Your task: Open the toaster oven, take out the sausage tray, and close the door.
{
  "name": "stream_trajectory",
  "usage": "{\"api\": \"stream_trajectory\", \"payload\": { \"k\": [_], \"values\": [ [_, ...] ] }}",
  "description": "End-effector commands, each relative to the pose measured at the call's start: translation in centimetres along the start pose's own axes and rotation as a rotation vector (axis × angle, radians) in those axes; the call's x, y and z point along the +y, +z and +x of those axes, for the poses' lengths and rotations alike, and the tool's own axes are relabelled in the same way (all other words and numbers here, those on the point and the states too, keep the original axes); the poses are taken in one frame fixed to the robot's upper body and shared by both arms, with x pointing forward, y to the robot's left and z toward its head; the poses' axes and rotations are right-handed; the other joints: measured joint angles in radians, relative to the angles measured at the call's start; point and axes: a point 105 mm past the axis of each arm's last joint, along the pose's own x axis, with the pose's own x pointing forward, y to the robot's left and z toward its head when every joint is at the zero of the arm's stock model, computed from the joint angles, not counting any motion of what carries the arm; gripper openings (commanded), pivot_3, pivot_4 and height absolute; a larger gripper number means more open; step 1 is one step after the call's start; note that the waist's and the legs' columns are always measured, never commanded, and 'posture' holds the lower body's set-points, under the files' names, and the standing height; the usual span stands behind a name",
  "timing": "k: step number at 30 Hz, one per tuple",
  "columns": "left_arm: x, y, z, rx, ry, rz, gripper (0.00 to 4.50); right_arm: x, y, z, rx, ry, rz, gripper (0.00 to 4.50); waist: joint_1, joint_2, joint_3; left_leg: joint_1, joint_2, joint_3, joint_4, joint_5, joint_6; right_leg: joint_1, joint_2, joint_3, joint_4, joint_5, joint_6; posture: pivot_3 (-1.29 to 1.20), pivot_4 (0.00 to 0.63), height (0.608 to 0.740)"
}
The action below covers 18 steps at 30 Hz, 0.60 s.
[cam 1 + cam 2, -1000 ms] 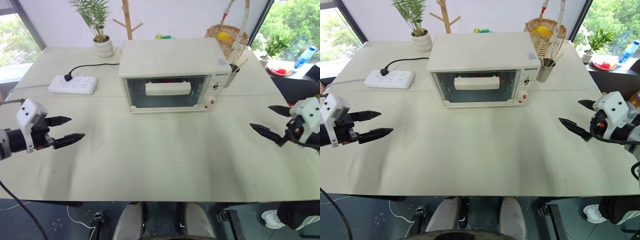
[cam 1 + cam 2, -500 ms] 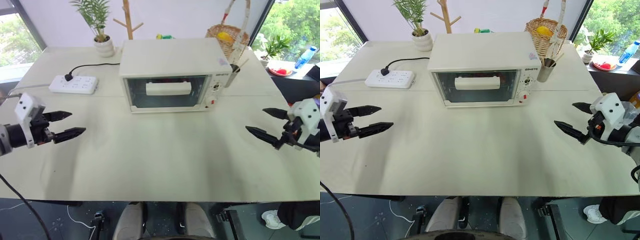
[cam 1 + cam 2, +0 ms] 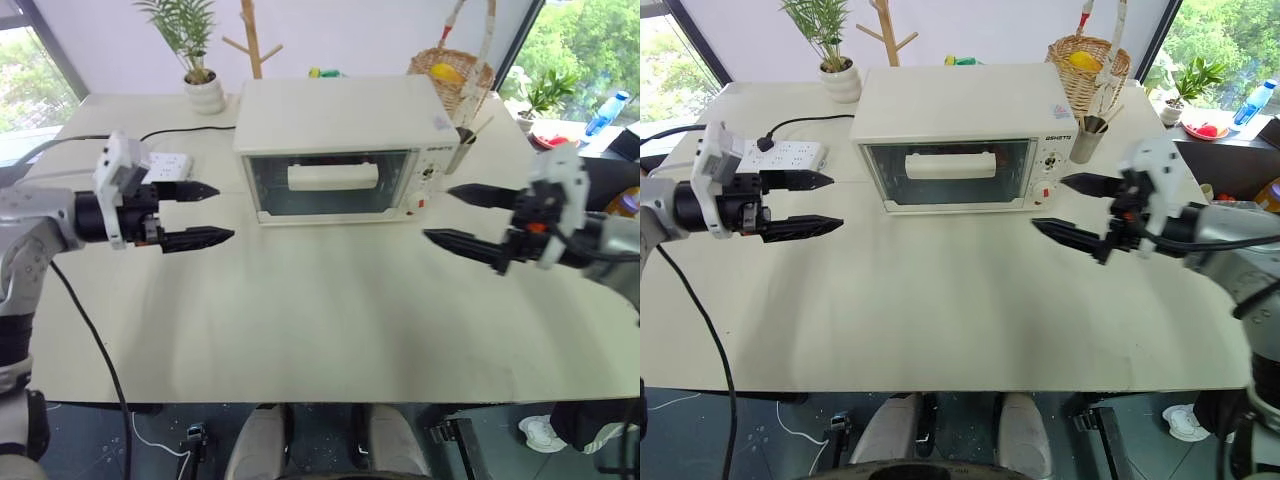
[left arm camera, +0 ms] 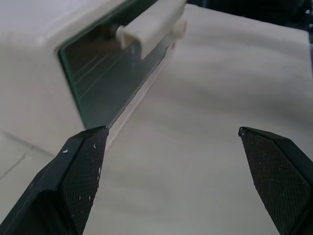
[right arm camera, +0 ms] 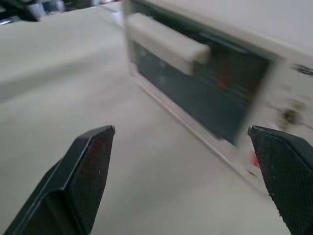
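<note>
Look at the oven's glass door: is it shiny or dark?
Left eye view: the door of the toaster oven looks dark and greenish, no strong glare, with daylight from windows at both top corners. Left wrist view: faint pale streaks cross the glass. Right wrist view: reddish patches show through it.

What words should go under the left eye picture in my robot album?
Two open grippers, left gripper and right gripper, flank the toaster oven, whose door is shut.

The toaster oven (image 3: 340, 130) looks like smooth cream painted metal, its door (image 3: 333, 184) a glossy glass pane with a matt plastic-looking handle (image 3: 333, 176). Tabletop (image 3: 320, 310) is a matt off-white. Pincer fingers (image 4: 80, 181) are black with finely textured pads.
</note>
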Motion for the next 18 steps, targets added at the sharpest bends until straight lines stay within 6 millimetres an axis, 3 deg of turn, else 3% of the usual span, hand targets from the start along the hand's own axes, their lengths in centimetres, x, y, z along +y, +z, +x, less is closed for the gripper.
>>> {"api": "stream_trajectory", "payload": {
  "k": [1, 9, 18],
  "values": [
    [-0.2, 1.3, 0.8, -0.023, -0.048, 0.054, 4.50, 0.7, 0.7, 2.4, -0.033, 0.022, -0.014, 4.47, 0.000, -0.001, 0.000, 0.000, 0.000, 0.000, 0.000, 0.000, 0.000, 0.000, 0.000, 0.000, 0.000, 0.000, 0.001, 0.00, 0.150, 0.740],
    [-0.2, 1.4, 1.5, -0.030, -0.060, 0.080, 4.50, -0.8, -0.3, 6.7, -0.016, 0.022, -0.019, 4.47, -0.002, -0.003, 0.002, -0.001, -0.001, 0.001, 0.000, 0.000, 0.000, -0.001, 0.000, 0.001, 0.000, 0.002, 0.003, 0.00, 0.150, 0.740],
    [0.2, 1.5, 0.8, -0.042, -0.014, 0.081, 4.50, -2.2, -0.3, 8.4, -0.010, 0.024, -0.053, 4.47, -0.004, -0.002, 0.002, -0.001, -0.001, 0.001, 0.000, 0.000, 0.000, -0.002, 0.000, 0.001, 0.001, 0.002, 0.003, 0.00, 0.150, 0.740]
  ]
}}
